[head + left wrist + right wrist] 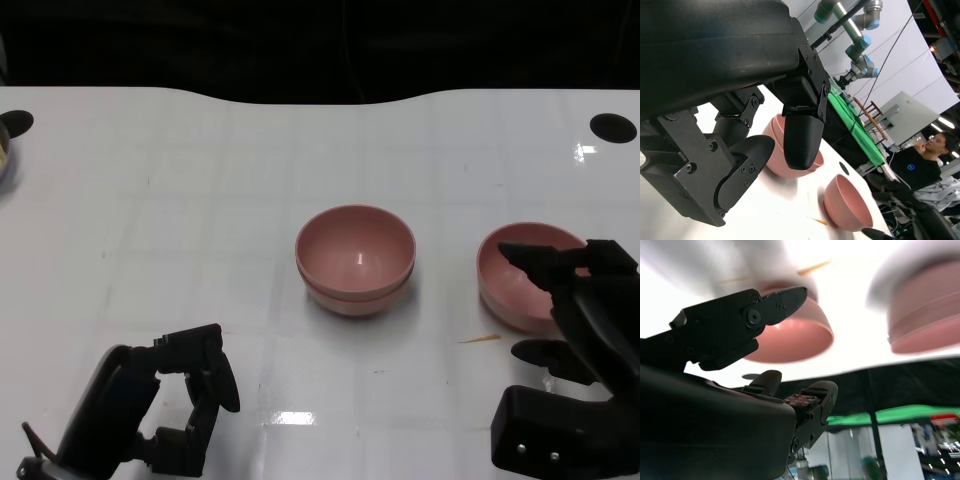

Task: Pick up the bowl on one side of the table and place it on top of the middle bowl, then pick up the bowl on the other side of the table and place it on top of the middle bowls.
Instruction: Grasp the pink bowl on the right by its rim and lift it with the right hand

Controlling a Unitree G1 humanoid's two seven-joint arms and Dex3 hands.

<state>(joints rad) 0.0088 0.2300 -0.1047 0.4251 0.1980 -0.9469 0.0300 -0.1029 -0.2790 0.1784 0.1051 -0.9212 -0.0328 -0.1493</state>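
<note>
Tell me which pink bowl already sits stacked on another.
The middle bowl: a second rim shows beneath it. The bowl by the right hand, at the table's right side, stands alone.

the right robot hand (765, 365) has its black fingers (747, 322) apart and empty, reaching toward a pink bowl (795, 340) on the white worktop (850, 295). well apart, two stacked pink bowls (927, 315) look blurred.

We see a white table (200, 220) with a faint grid and a curved far edge. At its middle sits a stack (355, 260) of two pink bowls, one nested in the other. A single pink bowl (520, 280) rests to the right, with a thin tan sliver (481, 340) lying just beside it. Black round spots (612, 127) mark both far corners.
</note>
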